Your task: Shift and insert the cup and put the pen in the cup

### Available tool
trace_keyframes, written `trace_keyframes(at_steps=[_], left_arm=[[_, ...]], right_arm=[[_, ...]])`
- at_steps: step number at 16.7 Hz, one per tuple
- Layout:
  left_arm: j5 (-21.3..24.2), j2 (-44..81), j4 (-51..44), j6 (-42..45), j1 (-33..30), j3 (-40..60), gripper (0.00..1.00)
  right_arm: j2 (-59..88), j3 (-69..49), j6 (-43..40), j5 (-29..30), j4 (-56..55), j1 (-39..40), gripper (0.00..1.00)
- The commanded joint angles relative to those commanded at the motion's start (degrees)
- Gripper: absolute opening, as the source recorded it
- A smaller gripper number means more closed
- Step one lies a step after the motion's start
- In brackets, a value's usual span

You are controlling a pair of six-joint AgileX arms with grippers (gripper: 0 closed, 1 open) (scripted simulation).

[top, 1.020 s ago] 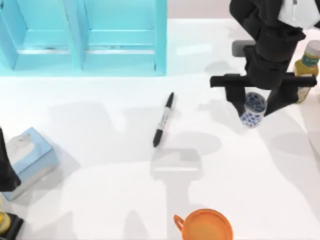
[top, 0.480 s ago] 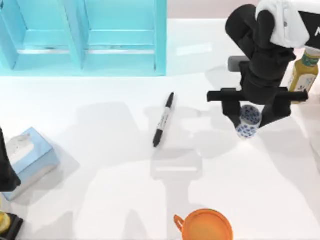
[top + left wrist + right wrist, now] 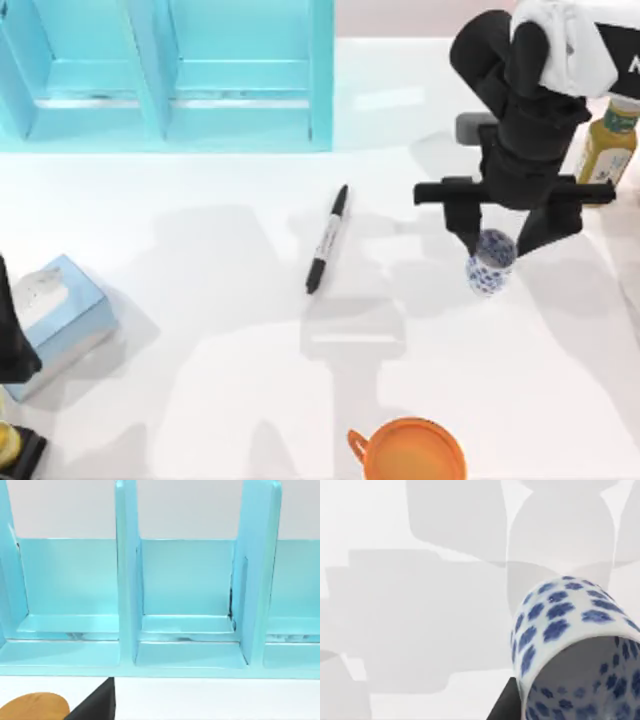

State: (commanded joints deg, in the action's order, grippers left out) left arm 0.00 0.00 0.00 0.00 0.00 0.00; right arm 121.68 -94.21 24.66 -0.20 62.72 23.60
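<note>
My right gripper (image 3: 503, 238) hangs over the right part of the table, shut on the cup (image 3: 489, 263), a small white handleless cup with a dense blue pattern. The cup is on the table and upright. It fills the corner of the right wrist view, where the cup (image 3: 575, 645) shows its open mouth with a black finger (image 3: 506, 705) beside it. The pen (image 3: 327, 239), a slim black marker with a white middle, lies flat on the table to the left of the cup, apart from it. My left arm (image 3: 12, 340) is parked at the left edge.
A light blue shelf unit (image 3: 170, 75) stands at the back left, its compartments (image 3: 185, 590) facing the left wrist camera. An orange cup with a handle (image 3: 410, 452) sits at the front edge. A tissue box (image 3: 58, 308) is at the left, and a yellow bottle (image 3: 603, 145) at the far right.
My right gripper has come down and shifted a little left with the cup. The cup now stands on the table, lower and further left in the top view. The pen stayed put.
</note>
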Motion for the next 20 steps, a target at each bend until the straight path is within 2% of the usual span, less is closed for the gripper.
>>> trace_keyframes(at_steps=[5, 6, 15, 20], left_arm=[[0.0, 0.0, 0.0, 0.0, 0.0, 0.0, 1.00], [0.0, 0.0, 0.0, 0.0, 0.0, 0.0, 1.00], [0.0, 0.0, 0.0, 0.0, 0.0, 0.0, 1.00], [0.0, 0.0, 0.0, 0.0, 0.0, 0.0, 1.00]], right_arm=[[0.0, 0.0, 0.0, 0.0, 0.0, 0.0, 0.98], [0.0, 0.0, 0.0, 0.0, 0.0, 0.0, 1.00], [0.0, -0.2, 0.0, 0.0, 0.1, -0.1, 1.00], [1.6, -9.8, 0.0, 0.1, 9.4, 0.1, 1.00]])
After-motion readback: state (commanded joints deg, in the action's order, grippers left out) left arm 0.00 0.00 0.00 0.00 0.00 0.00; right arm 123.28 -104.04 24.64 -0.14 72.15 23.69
